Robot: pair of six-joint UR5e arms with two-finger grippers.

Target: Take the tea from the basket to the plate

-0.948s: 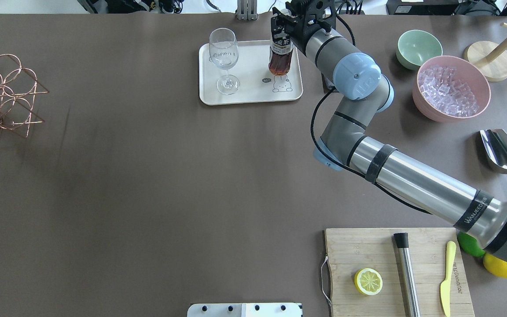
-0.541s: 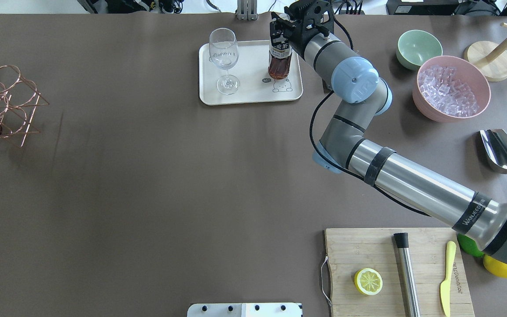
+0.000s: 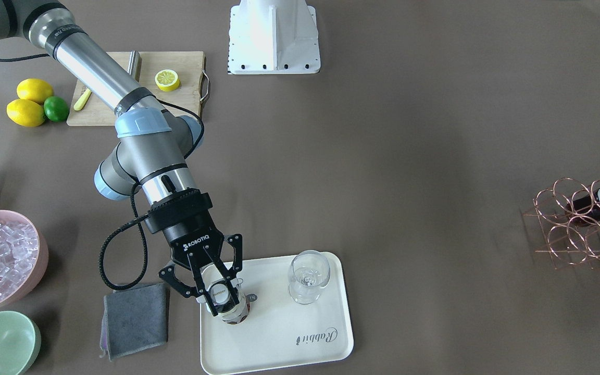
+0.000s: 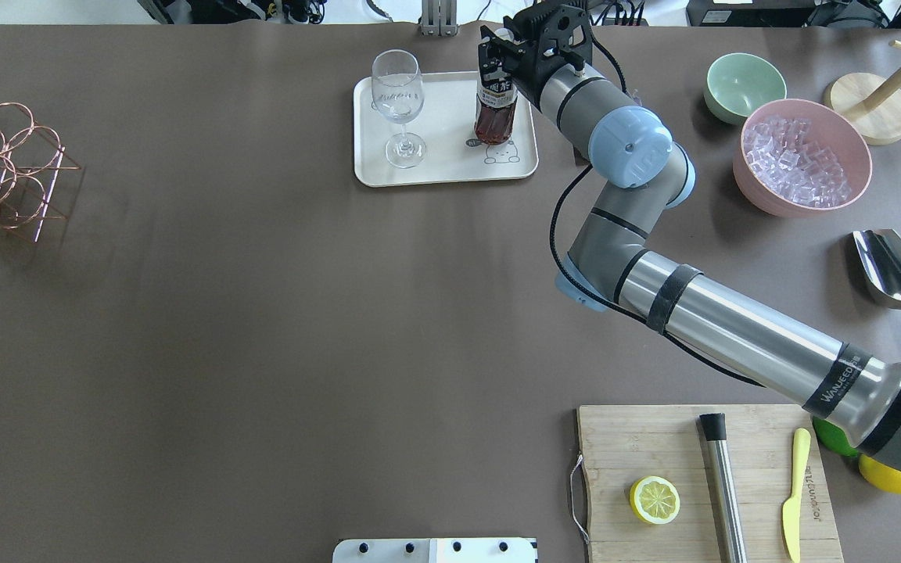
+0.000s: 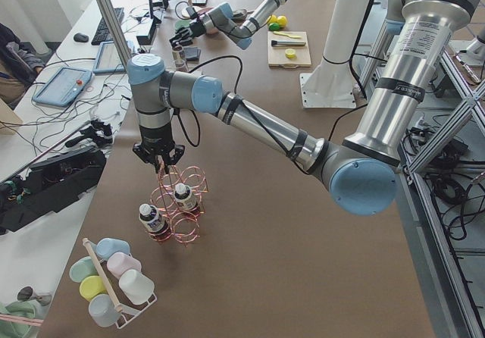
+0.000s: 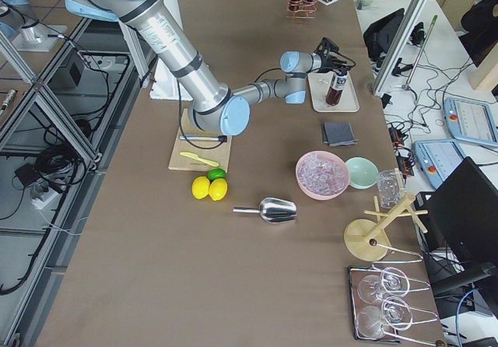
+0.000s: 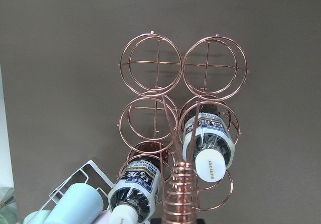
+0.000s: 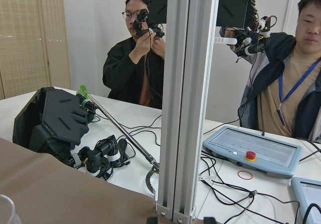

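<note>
- Here's the tea (image 4: 495, 121), upright on the plate (image 4: 443, 173) beside the bear drawing, with the right claw (image 4: 497, 73) on its top end.
- Seen from across the tabletop (image 4: 263, 313), that claw's fingers (image 3: 188, 286) are drawn in narrow, one either side of the white cap (image 3: 221, 293) and neck. It grips the tea and nothing else.
- Is the base fully down on the plate, or a whisker above it? These views don't settle it.
- Handling call: a small, full plastic bottle, probably light enough for a neck grip. The label is smooth and the walls look thin, so a squeeze on the body would likely dent it or slip.
- The stiff neck under the cap looks the sound place to hold, and that's just where the claw has it.
- It's tall on a narrow base, so it will likely topple if let go at a lean.
- The glass (image 4: 397, 105) shares the plate, standing apart from the tea. It's fragile and worth a wide berth.
- Over at the basket (image 3: 581, 229), two more bottles (image 7: 208, 143) lie in the rings. The left claw (image 5: 159, 158) hangs over the coiled handle, and it is only a little way open.
</note>
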